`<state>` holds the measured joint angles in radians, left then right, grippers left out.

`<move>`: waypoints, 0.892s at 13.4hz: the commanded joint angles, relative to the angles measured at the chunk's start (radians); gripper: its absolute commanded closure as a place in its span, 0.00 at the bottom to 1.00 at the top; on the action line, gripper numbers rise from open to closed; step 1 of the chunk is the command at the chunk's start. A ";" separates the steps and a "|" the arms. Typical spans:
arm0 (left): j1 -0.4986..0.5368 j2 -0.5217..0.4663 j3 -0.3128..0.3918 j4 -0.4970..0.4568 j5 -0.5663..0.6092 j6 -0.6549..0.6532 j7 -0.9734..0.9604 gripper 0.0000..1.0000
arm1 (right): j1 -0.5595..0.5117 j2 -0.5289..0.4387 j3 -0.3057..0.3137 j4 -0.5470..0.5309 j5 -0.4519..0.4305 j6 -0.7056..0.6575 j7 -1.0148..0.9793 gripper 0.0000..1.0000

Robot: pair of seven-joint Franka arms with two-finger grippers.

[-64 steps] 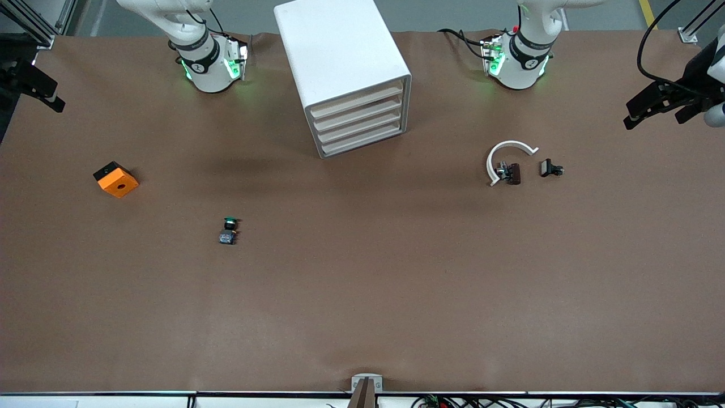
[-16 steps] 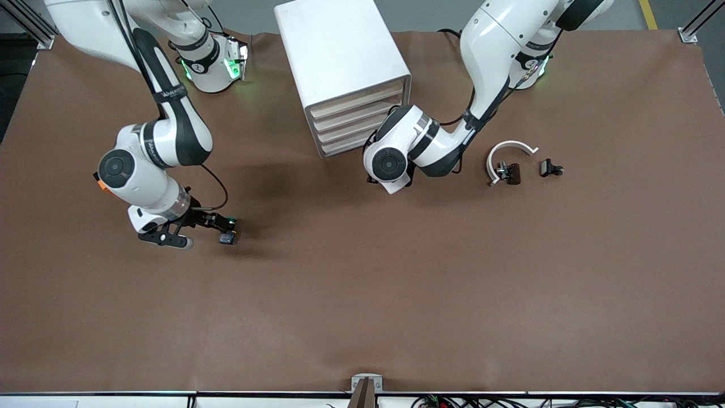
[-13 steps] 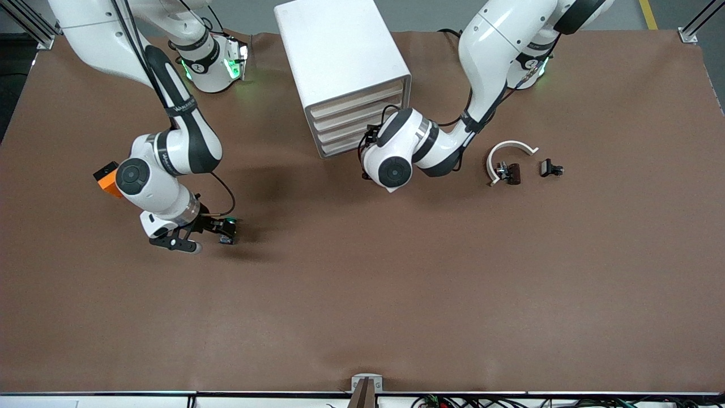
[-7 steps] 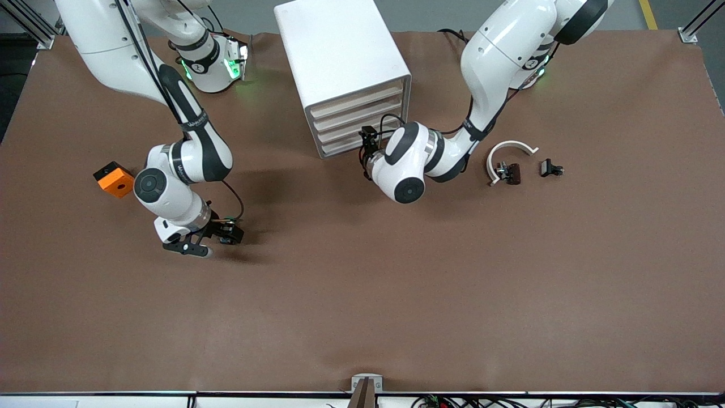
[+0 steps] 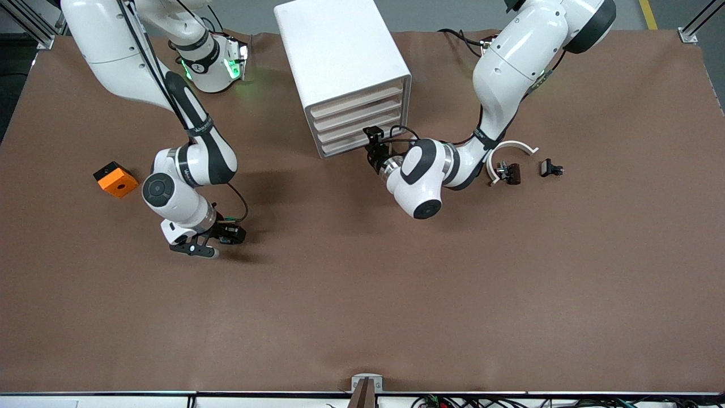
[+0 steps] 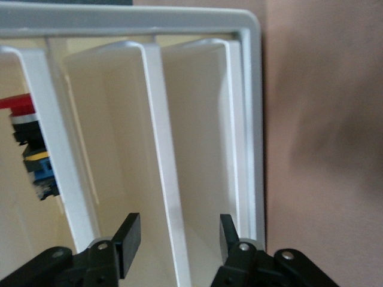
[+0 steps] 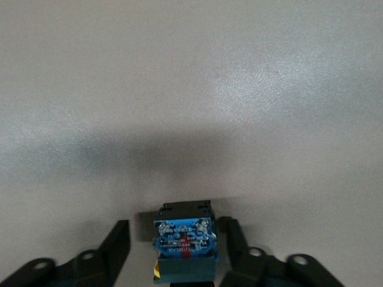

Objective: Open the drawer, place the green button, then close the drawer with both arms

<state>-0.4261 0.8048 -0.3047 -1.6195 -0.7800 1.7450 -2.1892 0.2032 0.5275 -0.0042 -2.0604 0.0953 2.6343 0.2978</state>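
The button [image 7: 182, 245] lies on the brown table with its blue-grey base showing. My right gripper [image 7: 174, 226] is down around it, open: one finger [image 7: 230, 236] is close against the base and the other stands a little apart. In the front view this right gripper [image 5: 218, 241] covers most of the button. The white drawer cabinet [image 5: 340, 56] stands at the table's middle near the arms' bases. My left gripper [image 5: 374, 144] is at its lowest drawer fronts [image 5: 354, 127]. Here the left gripper [image 6: 178, 236] is open, its fingers astride a white drawer lip [image 6: 170, 197] without touching it.
An orange cube [image 5: 115, 179] sits toward the right arm's end of the table. A white C-shaped ring [image 5: 507, 152] and small black-brown parts [image 5: 511, 172] lie toward the left arm's end. In the left wrist view, a red-capped switch [image 6: 33, 149] shows inside another drawer slot.
The right gripper's fingers have drawn in around the button. The left arm's wrist has swung toward the front camera with its gripper kept at the lower drawers, fingers narrowing.
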 commanded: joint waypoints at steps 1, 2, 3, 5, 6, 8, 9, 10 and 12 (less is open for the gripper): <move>0.001 0.023 -0.001 0.021 -0.033 -0.041 -0.017 0.52 | 0.015 0.009 -0.010 0.016 -0.008 -0.002 0.003 1.00; 0.001 0.033 -0.001 0.021 -0.041 -0.062 -0.017 0.53 | 0.016 0.009 -0.010 0.016 -0.008 -0.002 0.003 1.00; 0.000 0.034 0.001 0.021 -0.039 -0.067 -0.017 0.53 | 0.016 0.009 -0.010 0.016 -0.008 -0.005 0.001 1.00; 0.000 0.048 -0.001 0.021 -0.042 -0.073 -0.017 0.53 | 0.016 0.008 -0.011 0.019 -0.009 -0.013 -0.002 1.00; 0.000 0.051 -0.001 0.021 -0.042 -0.075 -0.017 0.53 | 0.015 0.008 -0.011 0.019 -0.009 -0.013 -0.002 1.00; -0.003 0.056 -0.001 0.020 -0.041 -0.091 -0.012 0.54 | 0.016 0.008 -0.010 0.019 -0.009 -0.013 -0.002 1.00; -0.008 0.056 -0.001 0.021 -0.041 -0.101 -0.008 0.55 | 0.016 0.008 -0.011 0.019 -0.009 -0.013 0.000 1.00; -0.013 0.062 -0.001 0.021 -0.041 -0.101 -0.008 0.55 | 0.016 0.008 -0.011 0.020 -0.009 -0.014 -0.002 1.00; -0.011 0.065 -0.001 0.021 -0.042 -0.101 -0.008 0.87 | 0.015 0.008 -0.011 0.026 -0.009 -0.019 -0.005 1.00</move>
<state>-0.4335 0.8530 -0.3059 -1.6193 -0.8039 1.6640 -2.1936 0.2070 0.5284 -0.0046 -2.0564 0.0946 2.6317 0.2965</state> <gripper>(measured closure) 0.634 0.581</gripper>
